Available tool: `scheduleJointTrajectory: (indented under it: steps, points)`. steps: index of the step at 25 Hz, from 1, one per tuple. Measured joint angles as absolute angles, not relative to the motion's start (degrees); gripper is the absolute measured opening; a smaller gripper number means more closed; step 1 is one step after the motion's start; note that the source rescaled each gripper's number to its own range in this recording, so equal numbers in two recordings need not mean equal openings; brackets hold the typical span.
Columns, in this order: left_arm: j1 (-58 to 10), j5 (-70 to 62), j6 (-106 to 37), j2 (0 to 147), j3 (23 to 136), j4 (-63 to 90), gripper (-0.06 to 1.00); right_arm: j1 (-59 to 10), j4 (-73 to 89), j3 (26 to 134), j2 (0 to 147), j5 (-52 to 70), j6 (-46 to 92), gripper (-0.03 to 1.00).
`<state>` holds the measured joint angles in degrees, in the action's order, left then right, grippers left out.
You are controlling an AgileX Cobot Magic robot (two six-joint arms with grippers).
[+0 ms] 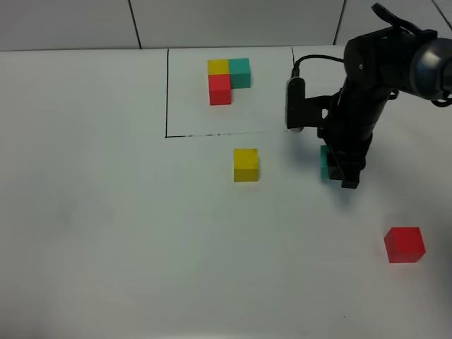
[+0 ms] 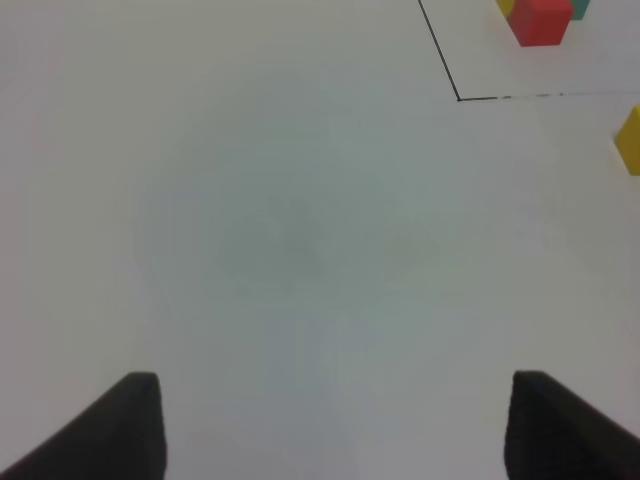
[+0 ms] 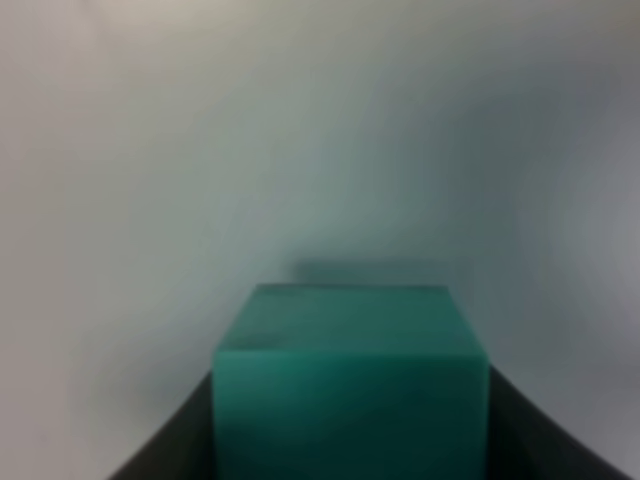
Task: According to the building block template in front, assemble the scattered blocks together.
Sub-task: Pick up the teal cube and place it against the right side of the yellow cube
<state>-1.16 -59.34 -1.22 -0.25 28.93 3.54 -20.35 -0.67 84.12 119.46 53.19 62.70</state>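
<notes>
The building block template (image 1: pixel 229 78), a joined yellow, teal and red L, sits inside a thin black drawn rectangle at the back; its red cube (image 2: pixel 541 21) also shows in the left wrist view. Of the scattered blocks, the yellow block (image 1: pixel 246 164) lies just in front of the rectangle and appears again as the yellow block (image 2: pixel 630 140). The red block (image 1: pixel 404 244) lies at the front right. My right gripper (image 1: pixel 340 167) is shut on the teal block (image 1: pixel 324 162), and the teal block (image 3: pixel 350 385) fills the space between the dark fingers (image 3: pixel 545 440). My left gripper (image 2: pixel 340 425) is open over bare table.
The white table (image 1: pixel 106 212) stretches wide on the left and front. The drawn black line (image 2: pixel 440 52) marks the rectangle's near corner. The right arm's dark body (image 1: pixel 367 78) rises over the rectangle's right side.
</notes>
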Motion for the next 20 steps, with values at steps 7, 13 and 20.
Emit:
scheduleJointTrajectory:
  steps: [7, 13, 20]
  points:
    - [-1.2, -59.3, -1.2, -0.3, 28.9, 3.5, 0.61, -22.7, 2.0, 92.4, 125.3, 56.2, 66.7, 0.02]
    - [-1.2, -59.3, -1.2, -0.3, 28.9, 3.5, 0.61, -24.5, 3.4, 98.6, 129.0, 57.5, 68.0, 0.02]
    - [-1.2, -59.3, -1.2, -0.3, 28.9, 3.5, 0.61, -25.2, 4.7, 101.6, 131.7, 60.2, 69.5, 0.02]
